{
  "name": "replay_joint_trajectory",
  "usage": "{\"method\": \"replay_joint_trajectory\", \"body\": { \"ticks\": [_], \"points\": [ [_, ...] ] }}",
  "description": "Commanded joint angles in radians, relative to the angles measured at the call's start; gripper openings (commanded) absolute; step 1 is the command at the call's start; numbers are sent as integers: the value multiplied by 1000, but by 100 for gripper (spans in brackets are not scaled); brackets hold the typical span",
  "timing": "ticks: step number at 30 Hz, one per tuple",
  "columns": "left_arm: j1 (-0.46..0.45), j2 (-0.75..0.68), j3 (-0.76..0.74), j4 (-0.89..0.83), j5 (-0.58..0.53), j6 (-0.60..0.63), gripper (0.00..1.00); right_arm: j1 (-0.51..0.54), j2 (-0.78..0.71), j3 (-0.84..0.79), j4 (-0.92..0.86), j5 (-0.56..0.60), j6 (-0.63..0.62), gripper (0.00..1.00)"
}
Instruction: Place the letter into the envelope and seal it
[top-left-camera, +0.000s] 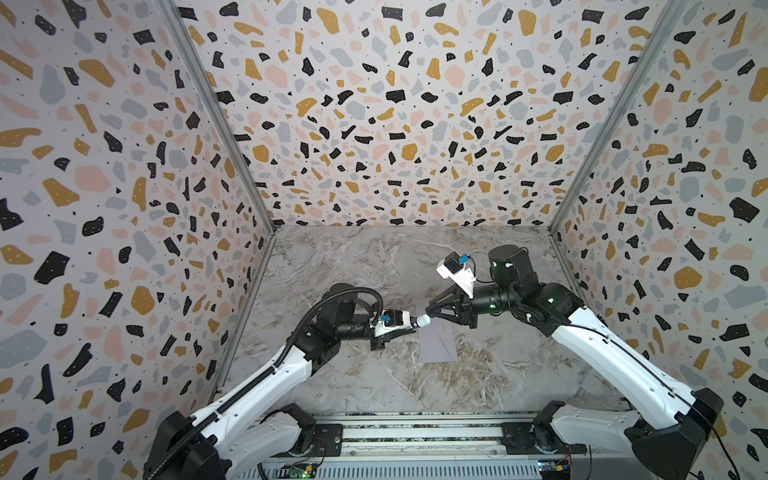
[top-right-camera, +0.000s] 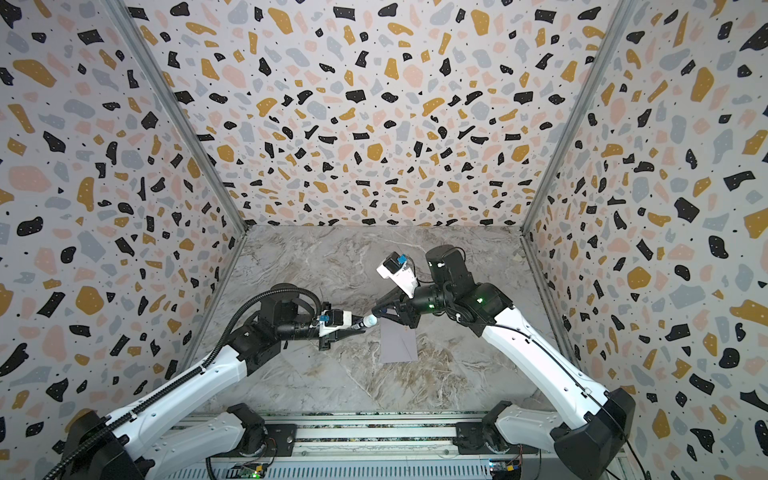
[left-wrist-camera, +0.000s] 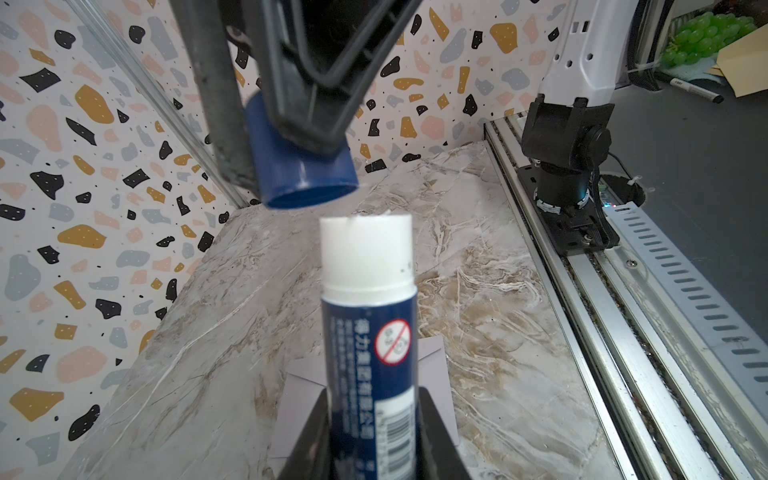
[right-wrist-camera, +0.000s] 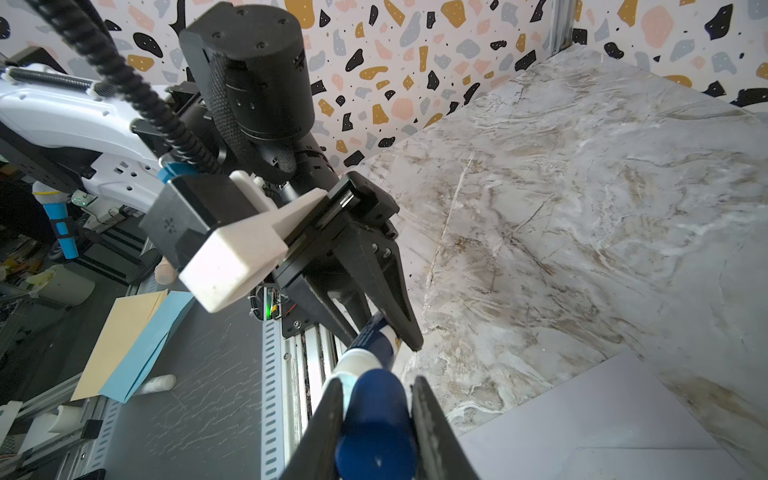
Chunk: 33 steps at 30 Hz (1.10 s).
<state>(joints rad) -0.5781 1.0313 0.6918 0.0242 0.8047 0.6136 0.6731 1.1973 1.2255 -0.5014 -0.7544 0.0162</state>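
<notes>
The left gripper (top-left-camera: 413, 323) pinches the barrel of a blue glue stick (left-wrist-camera: 368, 332), its white tip bare; the right gripper (right-wrist-camera: 376, 399) is clamped on the stick's blue cap (left-wrist-camera: 303, 174), which hangs just off that tip; the 2 grippers meet tip to tip above the marble table (top-left-camera: 374, 382); the lavender-grey envelope (top-left-camera: 438, 343) lies flat on it, just beneath them.

Both my arms reach inward, tips nearly meeting. My left pincer (top-left-camera: 411, 323) is clamped on the glue stick (left-wrist-camera: 368, 332); my right pincer (top-left-camera: 428, 311) grips its blue cap (left-wrist-camera: 303, 174).
</notes>
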Motion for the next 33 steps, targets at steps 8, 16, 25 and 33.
{"method": "replay_joint_trajectory", "body": {
  "ticks": [8,16,25,33],
  "points": [
    [0,11,25,26,35,-15,3,16,-18,-11,8,-2,1,22],
    [0,13,27,23,37,-21,3,20,-9,-26,17,-20,5,22],
    [0,21,32,26,37,-37,2,25,-3,-41,26,-62,18,22],
    [0,40,47,53,56,-100,0,28,-7,-53,49,-81,32,22]
  ]
}}
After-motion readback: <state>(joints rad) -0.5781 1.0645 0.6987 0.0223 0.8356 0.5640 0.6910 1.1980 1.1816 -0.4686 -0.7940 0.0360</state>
